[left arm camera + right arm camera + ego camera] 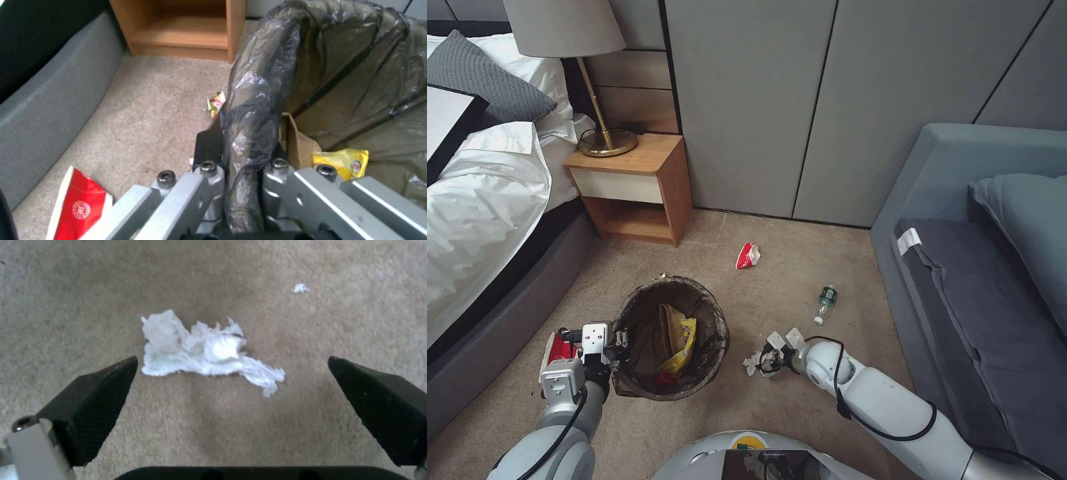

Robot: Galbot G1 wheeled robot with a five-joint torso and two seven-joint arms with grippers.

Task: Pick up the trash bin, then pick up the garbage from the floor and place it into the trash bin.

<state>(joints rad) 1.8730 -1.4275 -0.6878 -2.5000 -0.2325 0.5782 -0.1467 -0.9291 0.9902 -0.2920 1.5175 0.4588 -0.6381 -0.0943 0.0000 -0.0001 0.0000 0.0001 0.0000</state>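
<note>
Two grippers work the carpet [800, 267]: the left gripper [617, 347] is clamped on the near-left rim of the bin [710, 347], which holds a brown paper bag [296, 143] and a yellow wrapper [684, 347]. To its right, the right gripper [231, 386], fingers [98, 396] spread wide, hangs over a white tissue [200, 353]. A bottle [826, 301] and a red cup [748, 255] lie farther off; another red cup [78, 208] lies left of the bin.

A bedroom, likely in a hotel. A made bed [487, 200], wooden nightstand [630, 190] with lamp [570, 40], grey sofa [980, 280], carpet [774, 280].
</note>
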